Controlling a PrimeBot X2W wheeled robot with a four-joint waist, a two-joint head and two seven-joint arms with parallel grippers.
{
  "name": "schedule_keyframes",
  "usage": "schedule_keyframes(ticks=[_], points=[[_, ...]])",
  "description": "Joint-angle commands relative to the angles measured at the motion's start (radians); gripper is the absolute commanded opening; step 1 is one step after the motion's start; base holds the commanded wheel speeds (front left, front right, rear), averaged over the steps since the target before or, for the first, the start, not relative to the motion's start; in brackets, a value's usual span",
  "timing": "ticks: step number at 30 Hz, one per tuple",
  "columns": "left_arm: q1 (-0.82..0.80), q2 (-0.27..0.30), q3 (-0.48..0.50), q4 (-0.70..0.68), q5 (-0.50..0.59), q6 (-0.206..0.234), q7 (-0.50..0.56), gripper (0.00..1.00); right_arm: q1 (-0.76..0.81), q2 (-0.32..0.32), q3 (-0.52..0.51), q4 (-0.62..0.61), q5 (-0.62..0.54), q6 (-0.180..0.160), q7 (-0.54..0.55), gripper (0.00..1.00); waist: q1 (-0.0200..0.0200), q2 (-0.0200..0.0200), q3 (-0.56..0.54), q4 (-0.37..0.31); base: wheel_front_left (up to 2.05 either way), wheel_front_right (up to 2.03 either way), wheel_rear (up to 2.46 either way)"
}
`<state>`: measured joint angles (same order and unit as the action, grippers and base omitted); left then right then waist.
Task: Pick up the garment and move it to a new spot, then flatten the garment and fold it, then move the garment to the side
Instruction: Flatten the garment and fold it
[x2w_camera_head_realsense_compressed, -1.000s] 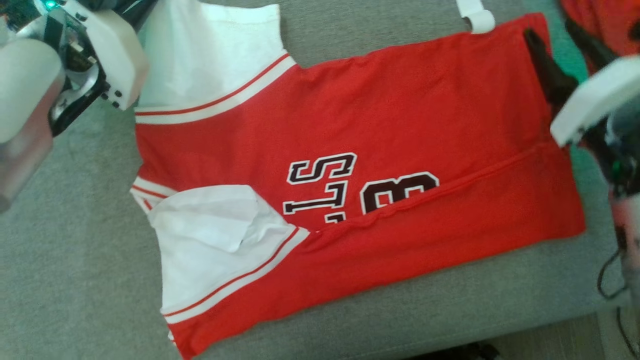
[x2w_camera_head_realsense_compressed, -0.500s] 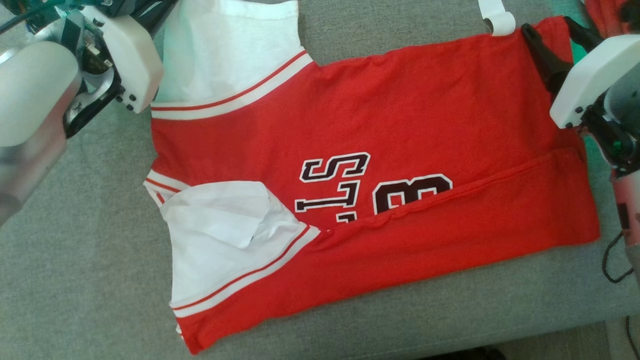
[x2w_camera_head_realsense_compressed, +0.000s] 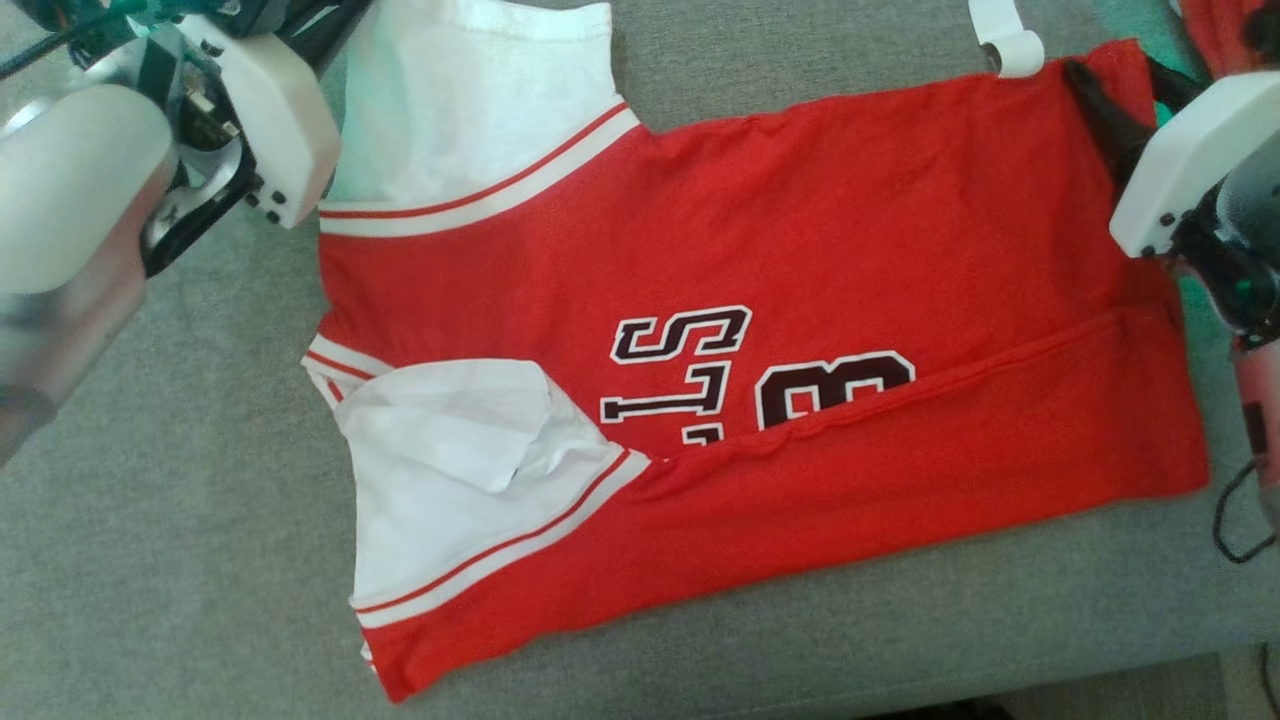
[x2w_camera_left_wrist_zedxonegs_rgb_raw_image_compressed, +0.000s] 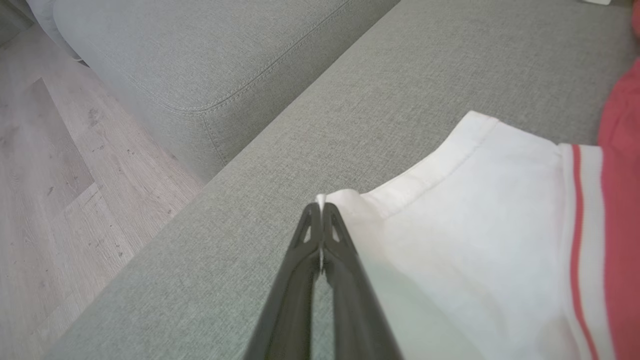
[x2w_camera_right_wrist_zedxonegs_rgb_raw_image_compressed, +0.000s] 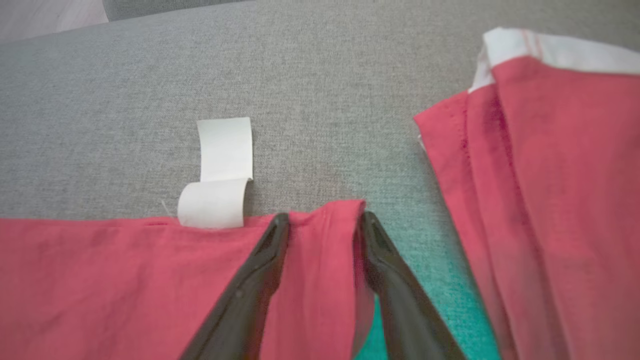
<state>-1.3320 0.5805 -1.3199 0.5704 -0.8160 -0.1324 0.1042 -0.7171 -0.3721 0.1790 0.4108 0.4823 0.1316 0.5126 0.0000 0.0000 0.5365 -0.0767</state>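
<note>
- One garment (x2w_camera_head_realsense_compressed: 760, 240), red with two white sleeves, lies flat on the couch (x2w_camera_head_realsense_compressed: 150, 500) between the two claws.
- Left claw (x2w_camera_left_wrist_zedxonegs_rgb_raw_image_compressed: 320, 210): the fingers are pressed together, pinching the corner of the far sleeve (x2w_camera_left_wrist_zedxonegs_rgb_raw_image_compressed: 475, 240). The rest of that sleeve spreads to the right of the fingers, with bare couch ahead of the tips and floor (x2w_camera_left_wrist_zedxonegs_rgb_raw_image_compressed: 50, 175) off to the left.
- Right claw (x2w_camera_right_wrist_zedxonegs_rgb_raw_image_compressed: 323, 220): the fingers are spread, one on each side of the garment's hem corner, which stands as a fold between them. Whether they touch the cloth I cannot tell.
- One white tag (x2w_camera_right_wrist_zedxonegs_rgb_raw_image_compressed: 220, 175) curls out from the hem just left of the right claw.
- One second red cloth (x2w_camera_right_wrist_zedxonegs_rgb_raw_image_compressed: 550, 175) lies right of the right claw, apart from it and cut off by the picture's edge.
- The near sleeve (x2w_camera_head_realsense_compressed: 450, 480) is folded onto the body.
- A folded-up red strip covers the lower part of the print (x2w_camera_head_realsense_compressed: 680, 370), so it cannot be read whole.
- In the head view the left claw's fingers run off the top edge, and the right claw's are partly behind its white housing.
</note>
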Motion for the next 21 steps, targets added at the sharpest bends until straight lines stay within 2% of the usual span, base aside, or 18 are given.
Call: schedule_keyframes(ticks=[1,4,13,21], points=[[-0.046,0.022,0.040,-0.015,0.007,0.002,-0.003,0.00,-0.025,-0.023,0.002,-0.024,-0.010,-0.001,0.009,0.43,0.0000,0.0000,0.000,0.004,0.00,0.00,0.00],[-0.044,0.019,0.040,-0.013,0.009,0.002,-0.008,0.00,-0.031,-0.028,0.000,-0.018,-0.018,-0.001,0.004,0.00,0.0000,0.0000,-0.001,0.010,0.00,0.00,0.00],[-0.067,0.017,0.040,0.028,0.047,0.002,-0.124,0.00,-0.050,-0.021,-0.032,-0.007,-0.032,-0.001,-0.071,0.00,0.0000,0.0000,-0.012,0.024,0.00,0.00,0.00],[-0.136,-0.010,0.062,0.112,0.088,0.005,-0.318,0.00,-0.070,-0.017,-0.101,0.024,-0.044,-0.001,-0.187,0.00,0.0000,0.0000,-0.035,0.048,0.00,0.00,0.00]])
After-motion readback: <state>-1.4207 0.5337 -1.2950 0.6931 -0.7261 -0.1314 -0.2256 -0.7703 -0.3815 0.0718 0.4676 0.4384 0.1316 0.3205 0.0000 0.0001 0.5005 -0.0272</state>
